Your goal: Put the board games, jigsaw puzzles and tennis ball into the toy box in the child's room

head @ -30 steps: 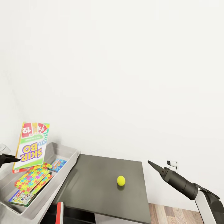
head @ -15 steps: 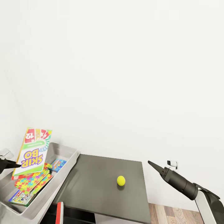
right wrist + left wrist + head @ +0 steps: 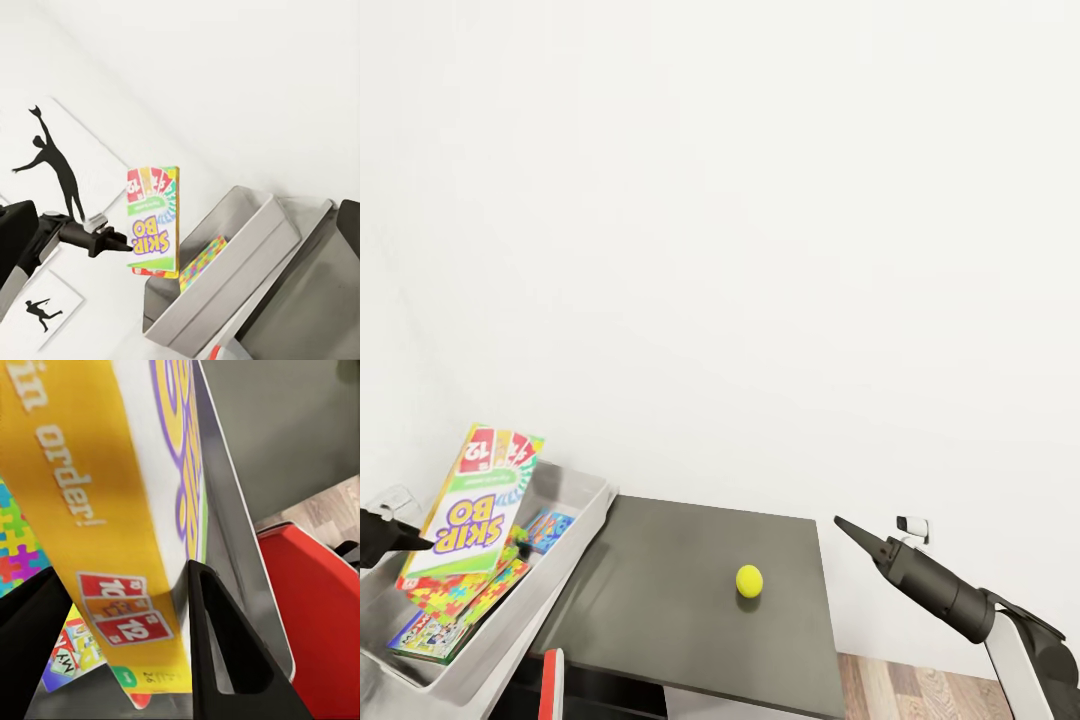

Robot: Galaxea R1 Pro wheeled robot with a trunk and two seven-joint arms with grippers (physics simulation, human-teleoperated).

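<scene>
The Skip-Bo box [image 3: 472, 505] leans long-side-up over the toy box [image 3: 575, 500], its bottom edge near the jigsaw puzzle [image 3: 460, 592] inside, pinched by the left gripper [image 3: 405, 541]. The tennis ball [image 3: 749, 580] sits on the table [image 3: 660, 590], nearer the right gripper [image 3: 850, 531], whose fingers are wide open.

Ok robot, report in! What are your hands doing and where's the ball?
Left gripper shut on white-and-yellow Skip-Bo box, tilted over grey toy box. Right gripper idle in the air. Yellow tennis ball on dark table. Nothing blocking.
</scene>
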